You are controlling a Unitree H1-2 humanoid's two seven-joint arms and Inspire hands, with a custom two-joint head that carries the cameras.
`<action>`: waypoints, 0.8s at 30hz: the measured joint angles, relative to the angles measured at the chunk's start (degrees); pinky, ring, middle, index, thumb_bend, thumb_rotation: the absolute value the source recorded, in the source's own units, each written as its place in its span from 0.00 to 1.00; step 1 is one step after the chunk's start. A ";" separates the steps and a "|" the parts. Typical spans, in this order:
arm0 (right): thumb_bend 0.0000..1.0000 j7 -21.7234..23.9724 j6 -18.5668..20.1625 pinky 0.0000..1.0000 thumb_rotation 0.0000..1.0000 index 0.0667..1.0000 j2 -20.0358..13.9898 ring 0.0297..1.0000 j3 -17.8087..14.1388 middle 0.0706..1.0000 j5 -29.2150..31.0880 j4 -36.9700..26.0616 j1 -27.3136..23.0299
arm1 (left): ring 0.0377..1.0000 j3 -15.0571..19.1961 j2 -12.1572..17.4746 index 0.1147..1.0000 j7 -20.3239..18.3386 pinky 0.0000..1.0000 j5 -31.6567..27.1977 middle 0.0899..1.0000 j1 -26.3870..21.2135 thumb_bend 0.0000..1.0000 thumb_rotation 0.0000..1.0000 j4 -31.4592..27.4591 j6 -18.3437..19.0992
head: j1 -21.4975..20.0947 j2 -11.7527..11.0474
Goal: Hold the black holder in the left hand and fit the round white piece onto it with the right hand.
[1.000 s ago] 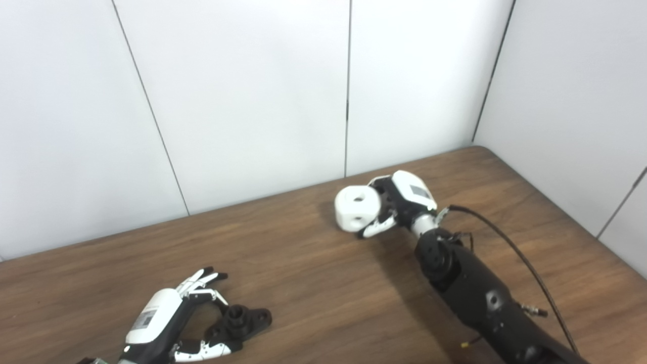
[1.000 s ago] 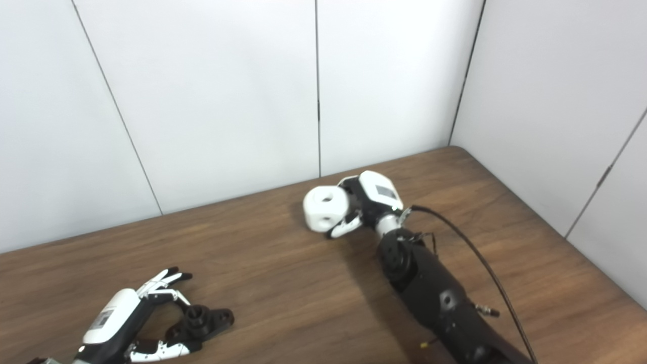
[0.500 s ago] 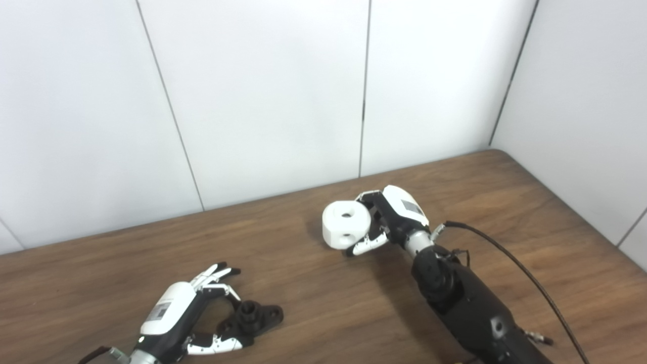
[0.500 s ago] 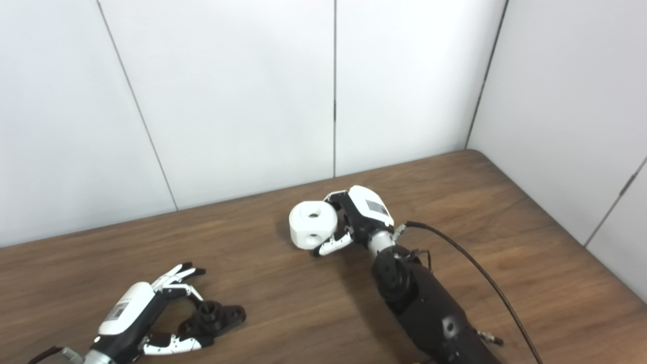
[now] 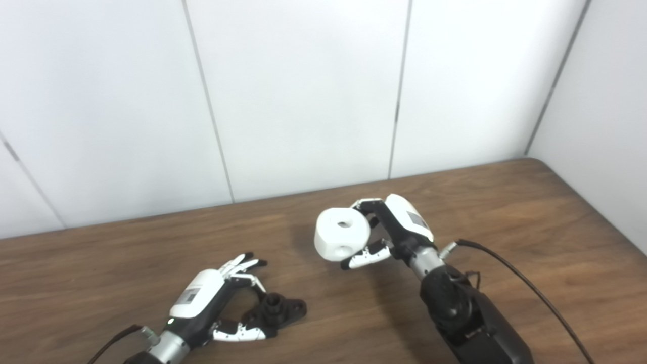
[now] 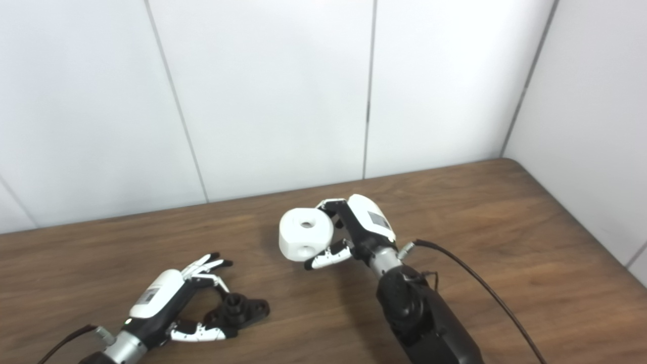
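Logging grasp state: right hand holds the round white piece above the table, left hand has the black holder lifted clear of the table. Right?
Not quite. In the left eye view the black holder lies on the table, the left hand curled around it. The right hand does hold the round white piece up.

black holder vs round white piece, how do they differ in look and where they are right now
The black holder is dark, low and flat with a short round stub on top; the round white piece is a pale, chunky drum with holes in its top and side. The black holder lies on the table inside the left hand; the round white piece is held up by the right hand. Both are plain and unmarked.
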 measured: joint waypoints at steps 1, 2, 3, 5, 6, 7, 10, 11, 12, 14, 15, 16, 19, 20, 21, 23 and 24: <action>0.52 0.31 -0.01 0.63 0.13 0.44 0.23 0.73 0.10 0.69 0.05 -0.82 0.25 | 0.98 0.00 -0.02 0.42 0.00 0.96 0.01 0.89 0.00 0.52 0.05 0.02 0.01 | 0.00 0.00; 0.52 0.66 0.00 0.63 0.13 0.44 0.53 0.73 0.17 0.69 0.10 -1.63 0.50 | 0.98 0.00 -0.07 0.42 0.00 0.95 0.05 0.89 -0.04 0.52 0.05 0.05 0.02 | 0.70 0.26; 0.52 1.00 -0.01 0.63 0.13 0.44 0.75 0.73 0.25 0.69 0.13 -2.40 0.69 | 0.98 0.00 -0.13 0.42 0.00 0.95 0.15 0.89 -0.08 0.52 0.05 0.10 0.02 | 1.57 0.61; 0.52 1.94 -0.01 0.62 0.13 0.44 0.94 0.72 0.37 0.69 0.16 -3.51 0.75 | 0.98 0.00 -0.27 0.42 0.00 0.96 0.33 0.89 -0.17 0.52 0.05 0.18 0.07 | 2.37 0.88; 0.52 2.56 -0.02 0.62 0.13 0.44 0.92 0.72 0.38 0.69 0.21 -4.15 0.82 | 0.98 0.00 -0.35 0.42 0.00 0.95 0.41 0.89 -0.21 0.52 0.05 0.19 0.14 | 3.07 1.05; 0.52 2.90 -0.03 0.63 0.13 0.44 0.94 0.72 0.43 0.69 0.29 -4.78 0.87 | 0.98 -0.01 -0.42 0.42 0.00 0.95 0.51 0.90 -0.24 0.52 0.05 0.19 0.26 | 3.69 1.23; 0.52 4.64 -0.02 0.64 0.13 0.44 0.98 0.73 0.47 0.69 0.88 -6.61 1.39 | 0.99 0.00 -0.70 0.42 0.00 0.96 0.78 0.90 -0.30 0.52 0.05 0.11 0.90 | 4.66 1.67; 0.52 5.11 -0.02 0.63 0.13 0.44 1.04 0.73 0.57 0.69 1.13 -7.03 1.67 | 0.99 -0.01 -0.80 0.42 -0.01 0.96 0.79 0.90 -0.31 0.52 0.05 0.06 1.14 | 4.66 1.67; 0.52 5.36 -0.04 0.62 0.13 0.44 1.09 0.72 0.76 0.69 1.25 -7.27 1.95 | 0.99 -0.01 -0.92 0.42 -0.01 0.96 0.83 0.90 -0.31 0.52 0.05 0.02 1.33 | 5.01 1.76; 0.52 5.93 -0.07 0.62 0.13 0.44 1.17 0.72 1.11 0.69 1.27 -7.46 2.35 | 0.99 0.00 -1.11 0.42 0.00 0.96 0.95 0.90 -0.33 0.52 0.05 0.02 1.48 | 5.27 1.93; 0.52 6.11 -0.10 0.62 0.13 0.44 1.20 0.72 1.28 0.69 1.27 -7.50 2.48 | 1.00 0.00 -1.17 0.42 0.00 0.97 0.98 0.90 -0.34 0.52 0.05 0.02 1.54 | 5.45 2.02; 0.52 6.28 -0.15 0.61 0.13 0.44 1.27 0.72 1.53 0.69 1.26 -7.55 2.60 | 0.99 0.00 -1.24 0.42 0.00 0.97 1.01 0.90 -0.35 0.52 0.05 0.02 1.63 | 5.80 2.20; 0.52 6.94 -0.34 0.60 0.13 0.44 1.58 0.71 2.21 0.69 1.24 -7.91 2.59 | 0.99 0.00 -1.38 0.42 0.00 0.96 1.05 0.90 -0.39 0.52 0.05 0.02 1.82 | 6.41 2.55; 0.52 7.11 -0.58 0.59 0.12 0.44 1.69 0.71 2.44 0.69 1.26 -8.04 2.59 | 0.99 0.00 -1.44 0.42 0.00 0.96 1.07 0.90 -0.41 0.52 0.05 0.01 1.87 | 6.50 2.72; 0.52 7.35 -0.74 0.59 0.12 0.44 1.96 0.71 2.60 0.69 1.29 -8.19 2.59 | 0.99 -0.01 -1.50 0.42 -0.01 0.96 1.09 0.90 -0.42 0.52 0.05 0.01 1.93 | 6.51 2.73; 0.52 7.61 -0.81 0.59 0.12 0.44 2.53 0.71 2.84 0.69 1.34 -8.51 2.58 | 0.99 0.00 -1.60 0.42 -0.01 0.96 1.09 0.90 -0.42 0.52 0.05 -0.02 2.19 | 6.68 2.90; 0.52 7.86 -0.88 0.59 0.12 0.44 2.72 0.71 2.98 0.69 1.34 -8.63 2.55 | 0.99 0.00 -1.69 0.42 0.00 0.96 1.10 0.90 -0.42 0.52 0.05 -0.03 2.33 | 6.68 2.90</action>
